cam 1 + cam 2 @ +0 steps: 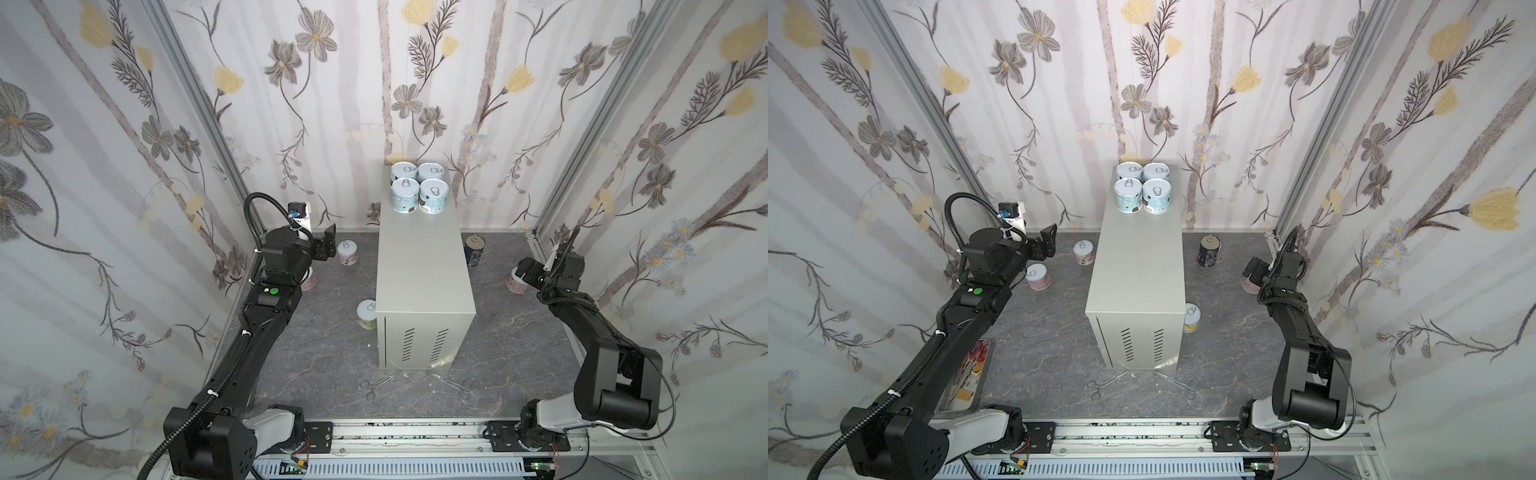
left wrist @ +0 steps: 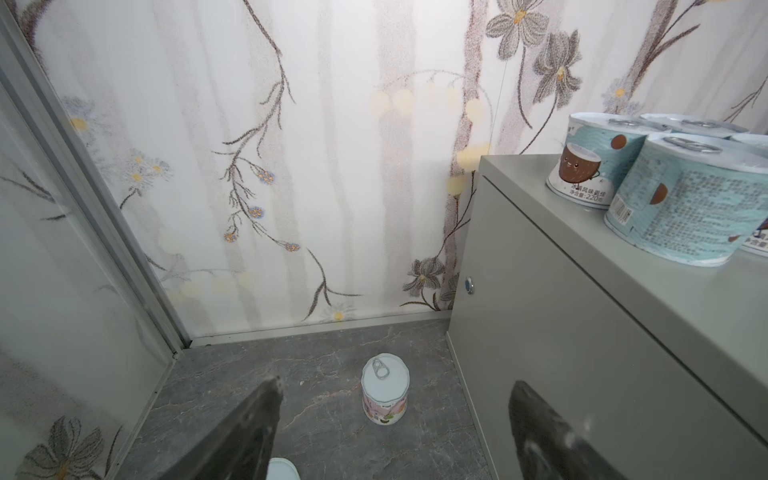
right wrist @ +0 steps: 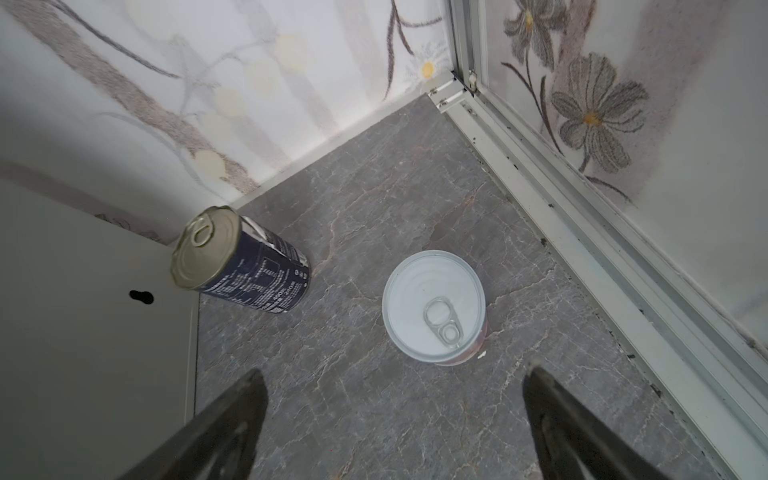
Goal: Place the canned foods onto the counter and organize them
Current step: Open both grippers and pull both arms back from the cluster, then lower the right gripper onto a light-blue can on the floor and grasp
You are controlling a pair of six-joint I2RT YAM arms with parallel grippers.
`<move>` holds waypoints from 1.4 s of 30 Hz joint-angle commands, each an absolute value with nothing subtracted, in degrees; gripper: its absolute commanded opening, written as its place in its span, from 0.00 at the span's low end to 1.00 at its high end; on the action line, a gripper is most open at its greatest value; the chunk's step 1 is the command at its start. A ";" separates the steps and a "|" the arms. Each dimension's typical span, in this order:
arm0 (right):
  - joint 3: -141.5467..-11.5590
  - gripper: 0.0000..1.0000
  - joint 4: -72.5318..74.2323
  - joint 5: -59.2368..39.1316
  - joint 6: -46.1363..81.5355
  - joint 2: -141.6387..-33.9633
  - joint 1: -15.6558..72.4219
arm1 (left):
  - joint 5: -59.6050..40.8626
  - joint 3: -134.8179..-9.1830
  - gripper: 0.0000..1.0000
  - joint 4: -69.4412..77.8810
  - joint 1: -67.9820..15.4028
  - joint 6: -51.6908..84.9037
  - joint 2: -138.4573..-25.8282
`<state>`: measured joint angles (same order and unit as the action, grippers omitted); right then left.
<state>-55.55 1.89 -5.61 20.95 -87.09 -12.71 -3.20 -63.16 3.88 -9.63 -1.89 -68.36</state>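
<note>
The counter [image 1: 424, 270] [image 1: 1138, 270] is a tall light-grey box in the middle of the floor, with several teal cans [image 1: 419, 193] [image 2: 665, 199] at its far end. On the floor to its left stand a pink can [image 1: 347, 252] [image 2: 385, 388], a second pink can [image 1: 1037, 277] and a green can [image 1: 367, 314]. My left gripper [image 1: 328, 245] [image 2: 395, 382] hangs open above the first pink can, holding nothing. To the counter's right are a dark-blue can [image 1: 473, 249] [image 3: 245, 262], a yellow can [image 1: 1191, 318] and a pink can [image 3: 434, 305]. My right gripper [image 1: 521, 270] [image 3: 395, 370] is open just above that pink can, not touching it.
Two metal forceps [image 1: 376, 384] [image 1: 453, 384] lie on the dark marbled floor in front of the counter. A tray of tools [image 1: 967, 374] sits under the left arm. Flowered walls close in on three sides, and the arms' base rail [image 1: 415, 440] runs along the front.
</note>
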 commanded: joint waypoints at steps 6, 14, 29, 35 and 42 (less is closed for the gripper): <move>-64.29 0.93 -4.58 -5.32 19.78 -100.26 -12.83 | -3.46 -60.96 0.87 3.70 -8.79 -2.47 -65.49; -68.58 0.93 -7.15 -3.15 16.58 -108.06 -12.78 | -3.39 -60.83 0.88 1.42 -8.53 -2.64 -65.74; -72.23 0.82 -6.60 -2.54 13.31 -114.05 -12.67 | -3.66 -61.44 0.89 0.88 -8.53 -2.98 -66.91; -72.77 0.73 -6.57 -2.99 12.73 -115.19 -12.51 | -3.67 -61.09 0.89 0.84 -8.53 -2.92 -67.15; -72.62 0.59 -7.75 -3.16 11.80 -113.89 -12.06 | -3.84 -60.38 0.88 1.75 -8.53 -2.98 -67.35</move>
